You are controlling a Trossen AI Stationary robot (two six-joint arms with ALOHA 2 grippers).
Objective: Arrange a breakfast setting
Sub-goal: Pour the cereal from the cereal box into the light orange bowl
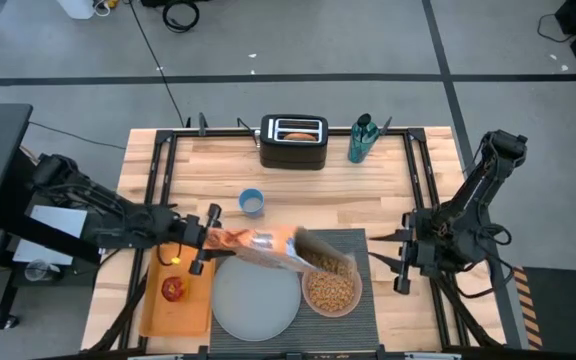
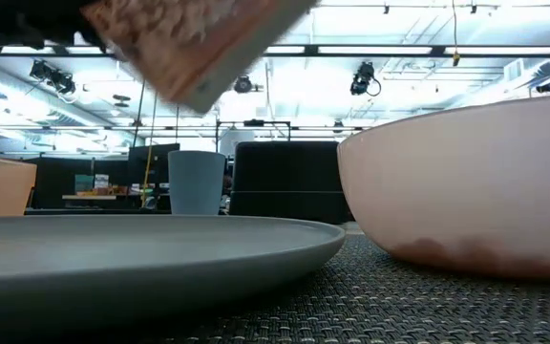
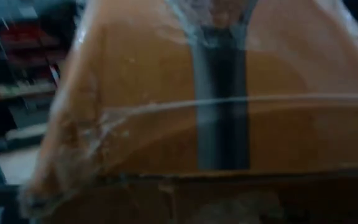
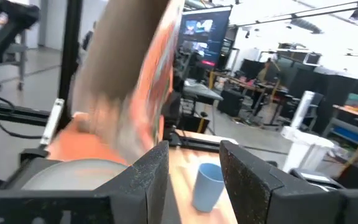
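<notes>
Key relation: the orange cardboard cereal box (image 1: pixel 268 249) lies tipped on its side above the mat, its long axis running from the left gripper (image 1: pixel 204 240) at its base across to the pink bowl (image 1: pixel 331 292), open mouth over the bowl's rim.
Left gripper: pinching the box's closed end, over the gap between the orange tray (image 1: pixel 158 310) and the plate; its wrist view is filled by the box's orange face.
Right gripper: waits at the mat's right edge (image 1: pixel 405 262), fingers spread and holding nothing, well apart from the box.
Nearer arm: the left, already on the box.
Bowl: smooth, rounded, matt pink; filled with tan cereal pieces; sits on the mat's right half.
Plate: large pale grey round plate (image 1: pixel 256 300), flat and smooth, bare, just beside the bowl.
Placemat: dark grey rectangular woven mat (image 2: pixel 428 306), coarse-textured.
Apple: red, glossy, round (image 1: pixel 173 289), on the tray.
Likely step: pouring looks nearly done; righting the box would pivot about the left grip.
</notes>
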